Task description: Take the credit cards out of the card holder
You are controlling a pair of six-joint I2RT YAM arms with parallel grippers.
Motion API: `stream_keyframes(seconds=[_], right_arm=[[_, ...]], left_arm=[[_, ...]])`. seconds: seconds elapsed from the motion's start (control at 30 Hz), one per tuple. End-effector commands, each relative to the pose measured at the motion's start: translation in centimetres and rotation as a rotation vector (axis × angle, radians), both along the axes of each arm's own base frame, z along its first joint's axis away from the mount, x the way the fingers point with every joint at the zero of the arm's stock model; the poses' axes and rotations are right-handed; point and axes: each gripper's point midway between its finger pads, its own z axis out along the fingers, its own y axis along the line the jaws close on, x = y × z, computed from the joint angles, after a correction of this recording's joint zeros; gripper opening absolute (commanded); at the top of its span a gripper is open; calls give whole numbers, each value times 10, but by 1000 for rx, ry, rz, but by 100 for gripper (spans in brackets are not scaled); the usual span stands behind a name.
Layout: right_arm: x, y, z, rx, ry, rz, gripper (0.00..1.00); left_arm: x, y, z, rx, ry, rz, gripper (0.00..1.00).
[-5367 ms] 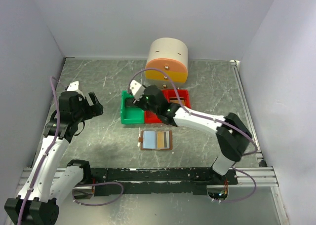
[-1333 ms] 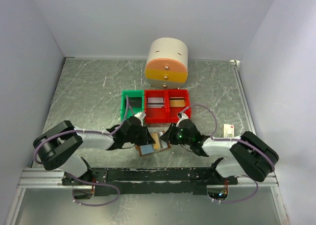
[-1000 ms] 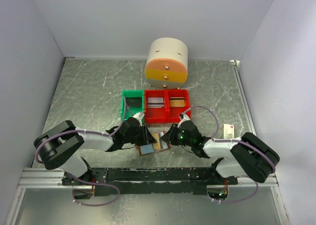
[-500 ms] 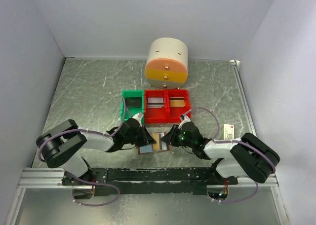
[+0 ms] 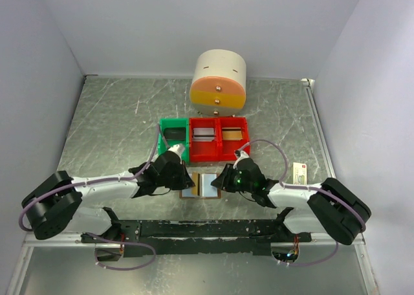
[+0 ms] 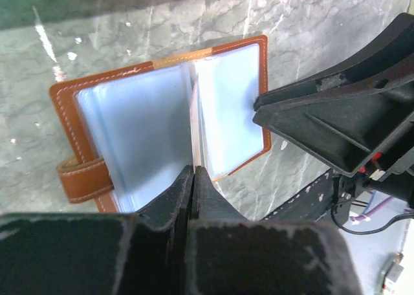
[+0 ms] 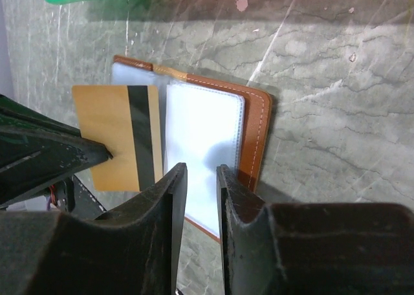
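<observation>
The card holder lies open on the table just in front of the bins. It is brown with pale blue inner panels. My left gripper is shut on the edge of a gold credit card, seen edge-on over the holder's middle fold. The right wrist view shows that card with its black stripe, partly out over the holder's left half. My right gripper hovers open over the holder's right panel with nothing between its fingers. Seen from above, the left gripper and right gripper flank the holder.
A green bin and red bins stand right behind the holder. A round cream and orange drawer unit is further back. A cream box with a red mark lies at the right. The black rail runs along the near edge.
The left gripper has shut on the gold card, and the left arm has stretched in over the holder. The holder now lies squarer to the table edge. The right gripper has come down to the holder.
</observation>
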Motion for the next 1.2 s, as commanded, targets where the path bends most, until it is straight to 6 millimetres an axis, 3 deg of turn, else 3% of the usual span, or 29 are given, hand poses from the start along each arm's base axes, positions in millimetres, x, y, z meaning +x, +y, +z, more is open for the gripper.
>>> stream_keyframes(seconds=[0.0,0.3,0.7,0.8,0.97,1.17], right_arm=[[-15,-16,-22,-121,57,41,28],[-2,-1,31,-5,-103,68,43],[-7,-1,68,147,-243,74,58],[-10,1,80,192,-276,90,59],[-14,6,103,282,-330,117,61],[-28,21,143,425,-400,233,62]], left_arm=[[0,24,-3,146,-38,-12,7],[0,23,25,64,-110,-18,7],[0,23,63,-56,-210,-40,7],[2,28,75,-142,-202,-64,7],[19,57,99,-329,-200,-41,7],[2,49,120,-491,-219,-174,7]])
